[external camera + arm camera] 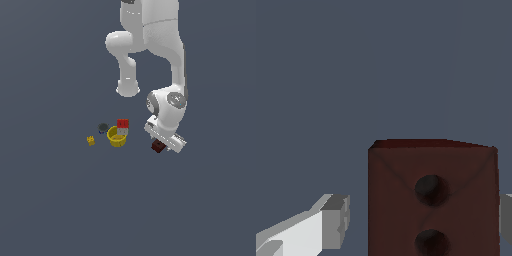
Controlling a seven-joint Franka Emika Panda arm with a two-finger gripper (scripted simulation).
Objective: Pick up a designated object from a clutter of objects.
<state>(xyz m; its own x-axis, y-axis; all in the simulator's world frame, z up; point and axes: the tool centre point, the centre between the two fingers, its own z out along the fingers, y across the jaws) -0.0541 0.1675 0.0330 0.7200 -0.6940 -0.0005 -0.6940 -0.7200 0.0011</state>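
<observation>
The dark red-brown block (158, 146) lies on the grey floor at the exterior view's right, apart from the other items. My gripper (161, 145) is down over it. In the wrist view the block (433, 165) fills the space between the fingers and shows two dark round holes on its face. One white finger (331, 222) stands a small gap away from the block's side. The other finger (507, 210) shows only as a sliver right at the block's opposite edge. The jaws are open around the block.
The rest of the clutter sits to the exterior view's left of the gripper: a yellow bowl (116, 137), a red-and-white cube (122, 125) at its rim, a small dark grey round thing (103, 127) and a tiny yellow piece (90, 141).
</observation>
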